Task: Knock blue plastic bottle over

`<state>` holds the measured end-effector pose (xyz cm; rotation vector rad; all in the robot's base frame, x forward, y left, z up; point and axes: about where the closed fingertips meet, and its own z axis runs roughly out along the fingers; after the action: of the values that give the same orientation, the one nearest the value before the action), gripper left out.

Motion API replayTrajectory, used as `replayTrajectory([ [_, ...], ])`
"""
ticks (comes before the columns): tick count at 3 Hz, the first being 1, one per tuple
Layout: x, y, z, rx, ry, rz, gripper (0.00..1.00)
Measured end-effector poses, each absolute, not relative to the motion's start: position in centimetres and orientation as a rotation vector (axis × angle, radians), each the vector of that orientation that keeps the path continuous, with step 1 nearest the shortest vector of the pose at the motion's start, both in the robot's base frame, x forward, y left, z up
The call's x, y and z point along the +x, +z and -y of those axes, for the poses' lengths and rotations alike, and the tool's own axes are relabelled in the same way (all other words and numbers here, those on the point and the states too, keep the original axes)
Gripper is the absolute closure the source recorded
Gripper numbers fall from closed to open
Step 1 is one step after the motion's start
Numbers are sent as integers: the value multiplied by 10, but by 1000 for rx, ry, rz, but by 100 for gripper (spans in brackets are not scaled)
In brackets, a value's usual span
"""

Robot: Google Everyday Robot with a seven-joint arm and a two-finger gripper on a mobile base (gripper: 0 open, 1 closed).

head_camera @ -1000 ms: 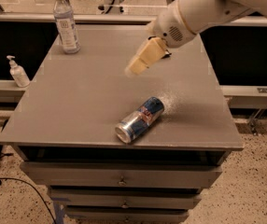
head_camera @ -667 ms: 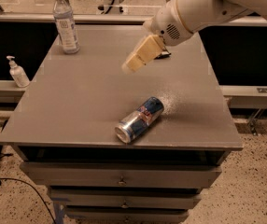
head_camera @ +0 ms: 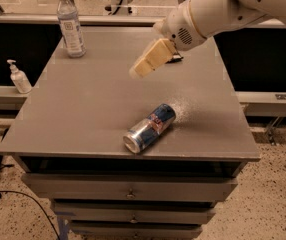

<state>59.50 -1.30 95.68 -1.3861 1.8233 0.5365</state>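
The blue plastic bottle (head_camera: 70, 25) stands upright at the far left corner of the grey table (head_camera: 83, 114). It is clear, with a white cap and a pale blue-and-white label. My gripper (head_camera: 137, 72) hangs above the middle of the table, its tan fingers pointing down and left towards the bottle. It is well to the right of the bottle and not touching it. The white arm (head_camera: 218, 11) reaches in from the upper right.
A blue-and-silver drink can (head_camera: 149, 127) lies on its side near the table's front edge. A small white pump-top dispenser (head_camera: 19, 77) stands on a lower ledge left of the table. Drawers (head_camera: 128, 190) sit under the tabletop.
My gripper has moved a little to the left and away from the camera, towards the bottle. The bottle and the can have not moved.
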Motion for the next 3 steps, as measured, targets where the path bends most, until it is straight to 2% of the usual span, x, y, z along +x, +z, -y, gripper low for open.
replayTrajectory([
  [1,612,950,-12,-1315,588,-1744,0],
  [3,720,962,-52,-1050,603,-1532,0],
])
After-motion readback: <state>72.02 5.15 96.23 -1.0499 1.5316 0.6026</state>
